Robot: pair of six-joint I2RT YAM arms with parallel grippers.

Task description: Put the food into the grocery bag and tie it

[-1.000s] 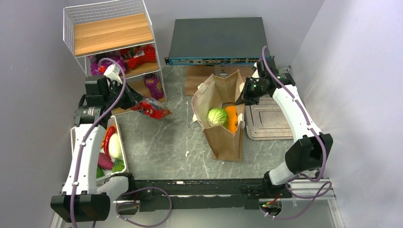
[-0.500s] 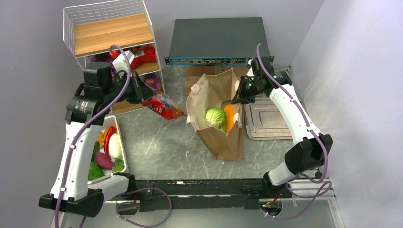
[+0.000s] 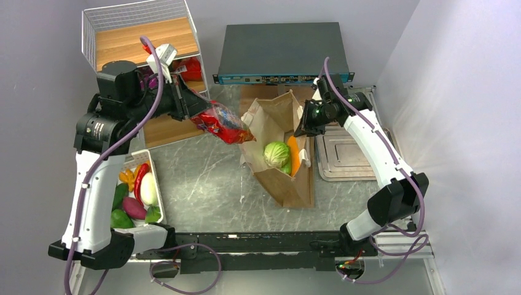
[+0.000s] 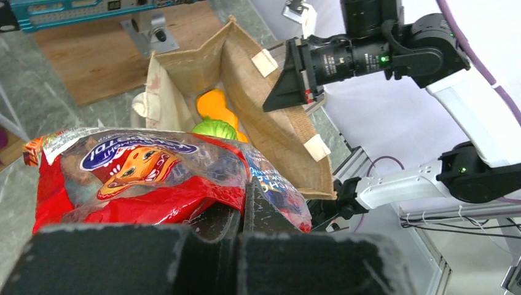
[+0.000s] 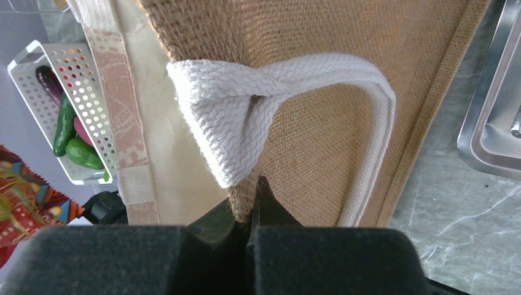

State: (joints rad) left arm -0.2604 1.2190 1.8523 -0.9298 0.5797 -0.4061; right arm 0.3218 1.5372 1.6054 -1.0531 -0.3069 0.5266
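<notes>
Grocery bag (image 3: 290,184) is seen standing open at the middle of a grey marbled tabletop (image 3: 203,178), hemmed in by pale lilac walls. Its rim is pinched by the closed right gripper (image 5: 249,200), just under a cream handle (image 5: 276,92). Cabbage (image 3: 277,152) and an orange squash are lodged inside. A red snack packet (image 4: 153,178) is clamped in the closed left gripper (image 4: 244,196) and held aloft just left of the bag's mouth. A blue oval label and a cartoon face are shown on it; the lettering cannot be read.

Two white-shelled arms (image 3: 376,144) with black joint housings (image 3: 393,200), purple cables (image 3: 420,209) and small green lights (image 4: 384,59).
</notes>
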